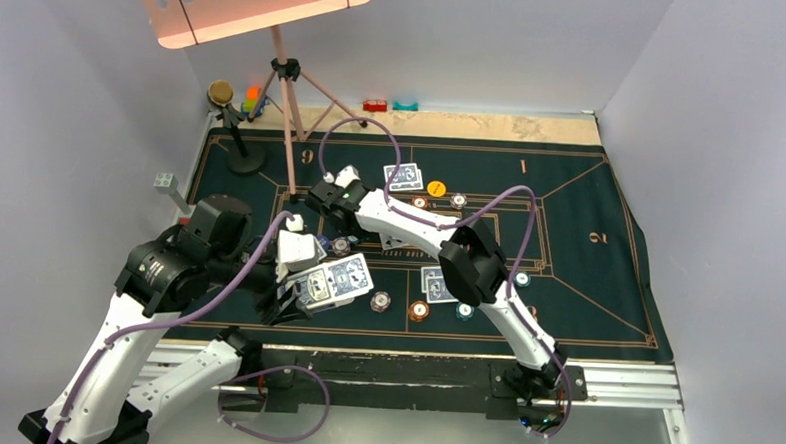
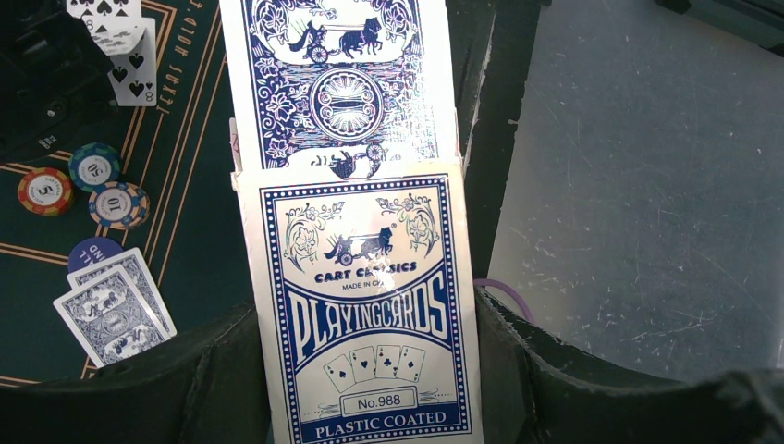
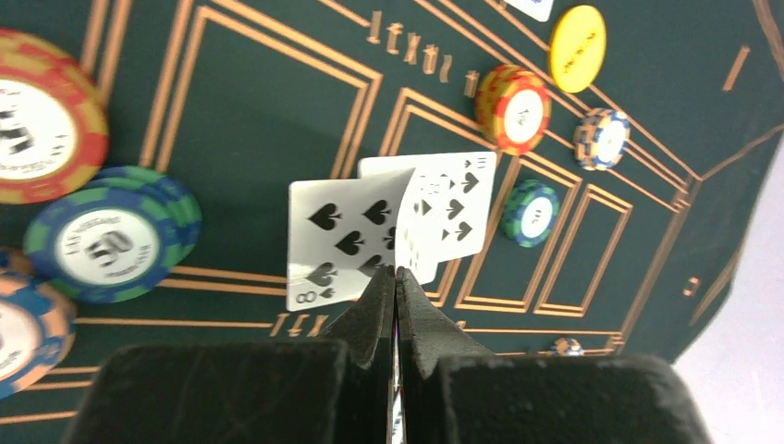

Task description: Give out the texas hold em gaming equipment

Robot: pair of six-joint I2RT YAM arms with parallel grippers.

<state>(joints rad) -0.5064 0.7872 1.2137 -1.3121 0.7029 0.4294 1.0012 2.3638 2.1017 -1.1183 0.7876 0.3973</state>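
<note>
My left gripper (image 1: 304,296) is shut on a blue-and-white playing-card box (image 2: 365,342), with patterned-back cards (image 2: 337,83) sticking out of its top. My right gripper (image 1: 303,236) reaches across to just beyond the box. It is shut (image 3: 396,277) with a thin card edge between its fingers. A face-up eight of spades (image 3: 337,242) and another spade card (image 3: 453,203) sit at its tips. Orange (image 3: 37,129) and teal (image 3: 106,245) chips lie nearby, with a yellow disc (image 3: 577,48) further off. Face-down card pairs lie on the mat (image 1: 403,176) (image 1: 436,282) (image 2: 116,314).
The dark green mat (image 1: 587,271) covers the table. A tripod stand (image 1: 289,107) and a round-based stand (image 1: 241,135) rise at the back left, near toy blocks (image 1: 250,100). More chips (image 1: 418,310) lie near the mat's front edge. Bare grey table (image 2: 647,185) lies beside the mat.
</note>
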